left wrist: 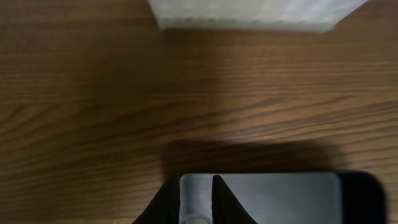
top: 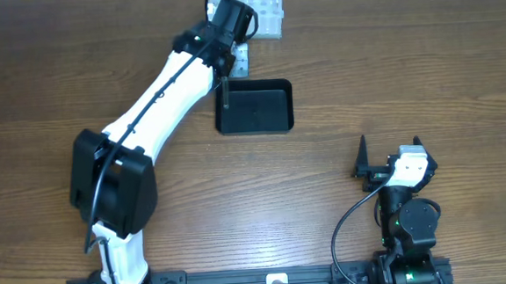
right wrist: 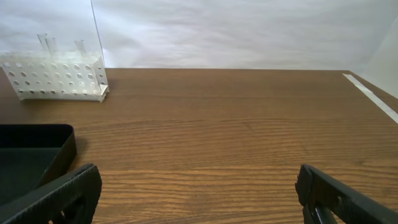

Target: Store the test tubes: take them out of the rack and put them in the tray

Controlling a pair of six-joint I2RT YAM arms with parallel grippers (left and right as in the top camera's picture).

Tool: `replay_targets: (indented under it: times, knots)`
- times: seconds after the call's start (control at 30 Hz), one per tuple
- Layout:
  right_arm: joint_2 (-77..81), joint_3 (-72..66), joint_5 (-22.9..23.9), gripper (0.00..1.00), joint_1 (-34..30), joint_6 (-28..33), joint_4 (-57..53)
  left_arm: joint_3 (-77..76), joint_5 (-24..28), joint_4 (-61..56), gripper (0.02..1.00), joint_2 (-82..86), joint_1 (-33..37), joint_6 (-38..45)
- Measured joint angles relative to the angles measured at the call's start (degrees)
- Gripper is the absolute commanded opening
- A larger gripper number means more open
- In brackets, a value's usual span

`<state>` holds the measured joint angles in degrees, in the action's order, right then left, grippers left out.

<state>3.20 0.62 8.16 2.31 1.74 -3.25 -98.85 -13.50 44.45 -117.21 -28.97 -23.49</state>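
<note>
- Open desk (top: 424, 61) lies right of the tray (top: 274, 123); the rack (top: 261, 20) sits near the far edge, just beyond the tray.
- One test tube (left wrist: 196, 210) is clamped in the left tool (left wrist: 196, 182), over the tray's rack-side rim.
- The right tool (right wrist: 199, 180) is spread wide, well apart from both.
- Three tubes (right wrist: 51, 42) stand upright in the rack; one rack, one tray.

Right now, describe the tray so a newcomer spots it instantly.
Start at the wooden table seen from above and follow the white left arm to its tip. The tray lies right there: a shallow rectangular dish, solid black, unlike the translucent white, perforated rack beyond it.
</note>
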Motion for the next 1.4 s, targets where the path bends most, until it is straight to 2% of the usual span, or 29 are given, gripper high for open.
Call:
replay_targets:
  times: [0.97,1.17,1.4]
  knots:
    - [0.0,0.0,0.0,0.991,0.0,-0.02,0.0,0.0,-0.55,2.69,0.126,-6.58,-0.17,0.07]
    - [0.0,0.0,0.0,0.993,0.0,-0.02,0.0,0.0,-0.46,2.05,0.174,-8.13,-0.33,0.07]
    - [0.0,0.0,0.0,0.993,0.0,0.0,0.0,0.0,-0.48,1.6,0.187,-8.17,-0.33,0.07]
